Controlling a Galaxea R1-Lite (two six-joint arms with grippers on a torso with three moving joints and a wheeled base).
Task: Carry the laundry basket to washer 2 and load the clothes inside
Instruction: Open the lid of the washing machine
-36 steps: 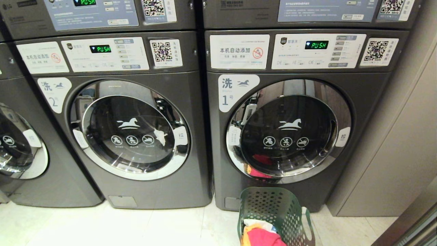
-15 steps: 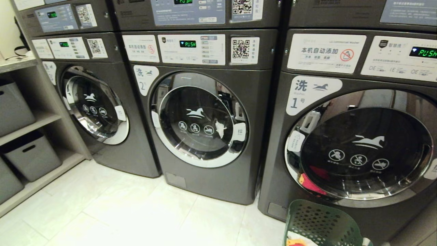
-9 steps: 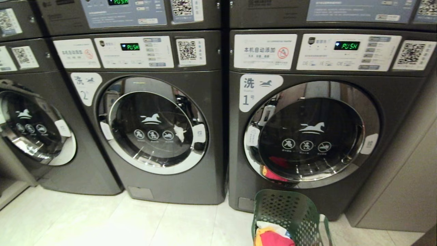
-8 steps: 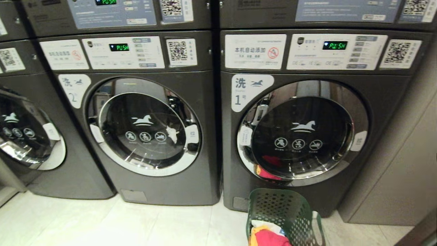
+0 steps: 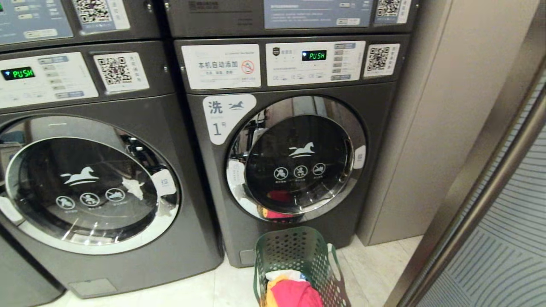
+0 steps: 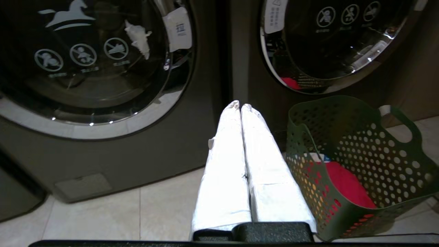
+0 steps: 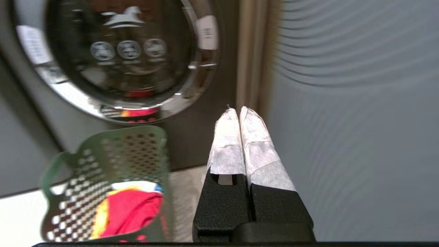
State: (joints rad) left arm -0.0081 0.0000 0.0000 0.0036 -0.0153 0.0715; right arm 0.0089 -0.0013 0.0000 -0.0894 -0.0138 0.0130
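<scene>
At the left of the head view stands a dark grey front-loader (image 5: 98, 192) whose number label is cut off by the frame edge; a small white scrap shows behind its glass. By position beside the washer marked 1 it is judged to be washer 2, the loading target. Its chrome-ringed door sits closed, so nothing can go in until that door is opened.

The left gripper (image 6: 240, 107) is absent from the head view. Its own wrist view shows the two white-wrapped fingers pressed together with nothing between them, aimed at the seam between the two machines, the basket just to its right. The arm appears parked, not reaching.

Right of centre is the washer labelled 1 (image 5: 294, 170), door also closed, with pink and yellow fabric mirrored in its chrome ring.

The laundry basket (image 5: 298, 251), dark green and perforated, rests on the pale tiled floor (image 5: 204, 290) directly in front of washer 1, near its lower edge. It therefore sits at the wrong machine and has yet to be carried left. The clothes (image 5: 294, 292) lie inside it, pink-red on top, yellow and white beneath.

The right gripper (image 7: 239, 110) likewise has its fingers closed together on nothing, pointing past the basket's right side toward the beige side panel (image 5: 426, 128). Neither tool touches a handle slot.
</scene>
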